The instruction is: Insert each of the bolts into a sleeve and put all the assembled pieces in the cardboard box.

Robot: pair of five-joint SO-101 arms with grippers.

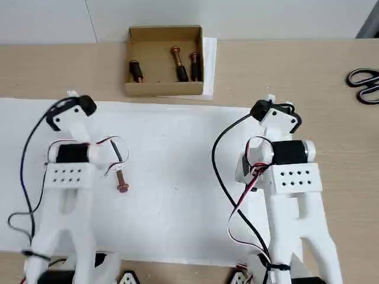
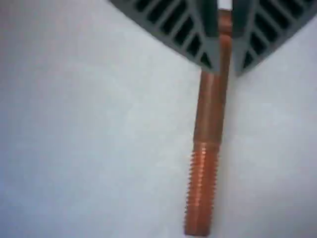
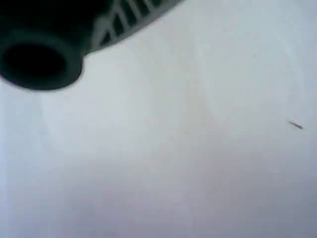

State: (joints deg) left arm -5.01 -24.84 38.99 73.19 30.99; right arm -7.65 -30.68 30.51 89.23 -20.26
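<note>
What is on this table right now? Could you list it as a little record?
Left pincer: above a copper bolt, threaded end sticking out
Right pincer: holding a black sleeve
Cardboard box: three assembled pieces inside
Surface: white sheet on a wooden table
Aside: scissors on the wood, far right

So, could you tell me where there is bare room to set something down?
Free: the white sheet between the left arm and right arm, and the table between the cardboard box and the scissors. Crowded: around the bolt by the left arm.
</note>
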